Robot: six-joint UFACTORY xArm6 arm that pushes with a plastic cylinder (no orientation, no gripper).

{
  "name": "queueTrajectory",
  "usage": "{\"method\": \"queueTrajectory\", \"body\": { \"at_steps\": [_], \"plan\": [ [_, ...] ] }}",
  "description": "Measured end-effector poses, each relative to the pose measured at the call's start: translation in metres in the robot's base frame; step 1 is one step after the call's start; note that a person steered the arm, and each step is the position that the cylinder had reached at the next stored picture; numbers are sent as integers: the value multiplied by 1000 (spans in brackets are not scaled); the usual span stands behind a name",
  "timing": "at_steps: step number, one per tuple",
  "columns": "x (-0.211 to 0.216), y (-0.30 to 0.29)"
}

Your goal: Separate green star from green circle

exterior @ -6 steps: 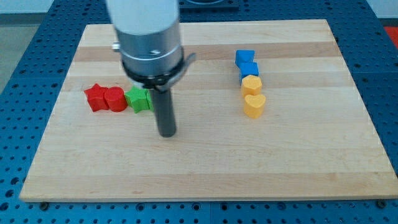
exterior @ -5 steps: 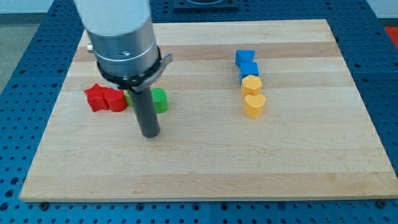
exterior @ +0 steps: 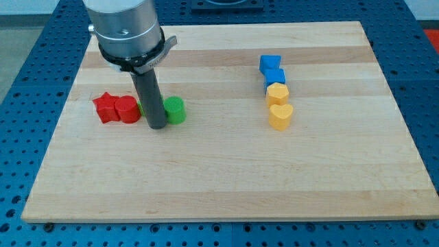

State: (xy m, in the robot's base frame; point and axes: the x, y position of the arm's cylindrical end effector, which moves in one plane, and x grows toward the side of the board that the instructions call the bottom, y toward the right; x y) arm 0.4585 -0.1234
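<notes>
My tip (exterior: 157, 126) rests on the board just at the view's left of the green circle (exterior: 175, 110), touching or nearly touching it. The rod stands in front of the green star, which is almost wholly hidden; only a thin green sliver (exterior: 140, 108) shows between the rod and the red blocks. The green circle shows fully at the rod's right side.
Two red blocks (exterior: 116, 108) sit side by side at the view's left, next to the hidden star. At the view's right stands a column of two blue blocks (exterior: 272, 67), an orange block (exterior: 277, 93) and an orange heart (exterior: 280, 116). The wooden board (exterior: 226, 185) lies on a blue perforated table.
The rod has moved to the view's left and up, from below the green blocks to in front of the star. The green circle, hidden before, now shows.
</notes>
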Motion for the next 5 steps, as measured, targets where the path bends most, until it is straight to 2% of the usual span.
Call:
{"method": "queueTrajectory", "body": {
  "at_steps": [5],
  "plan": [
    [-51,-48]
  ]
}}
